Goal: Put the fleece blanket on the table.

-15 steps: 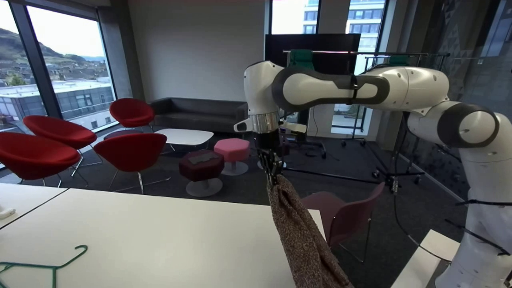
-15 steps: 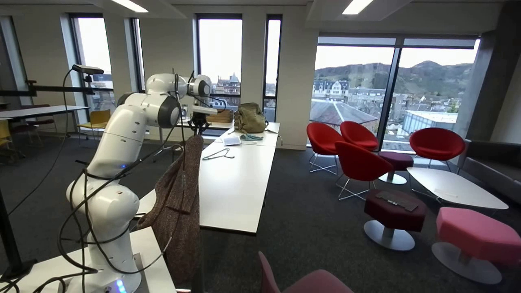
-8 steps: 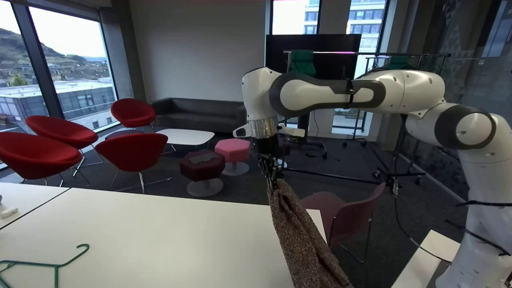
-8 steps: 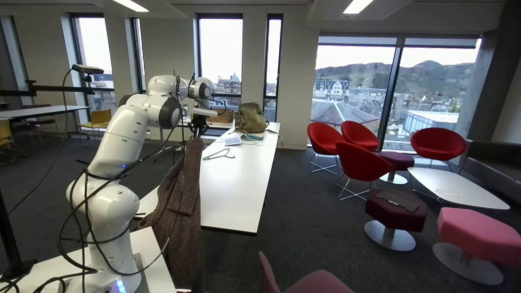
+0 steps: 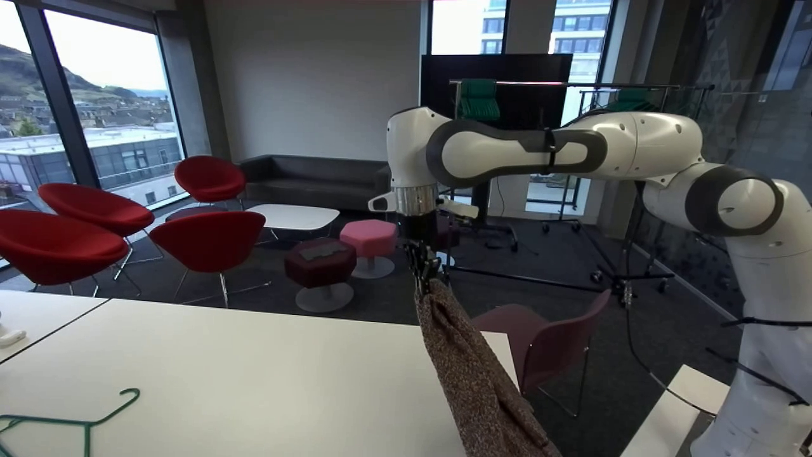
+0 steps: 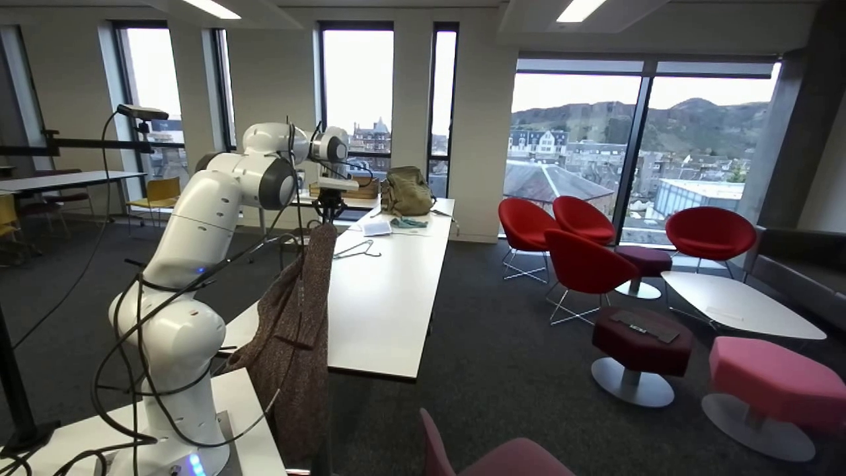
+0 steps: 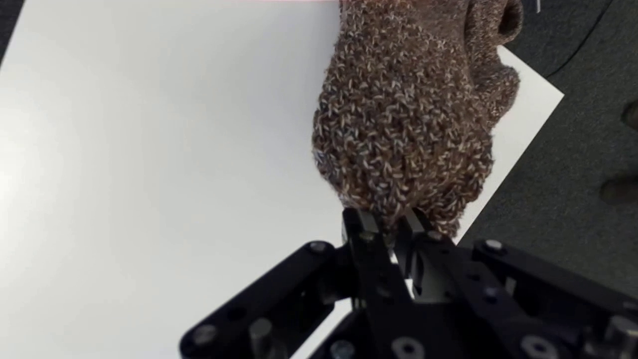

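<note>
Clamping the fleece blanket (image 7: 403, 109) by its gathered top, a sound hold I judge, my pincer (image 7: 391, 222) dangles it at the right end of the table (image 5: 254, 374); soft, probably light, it should crumple.

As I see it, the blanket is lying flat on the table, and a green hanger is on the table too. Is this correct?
Not entirely: the blanket is not lying flat; it hangs in folds from the gripper, as both exterior views show. The green hanger is indeed on the table.
</note>
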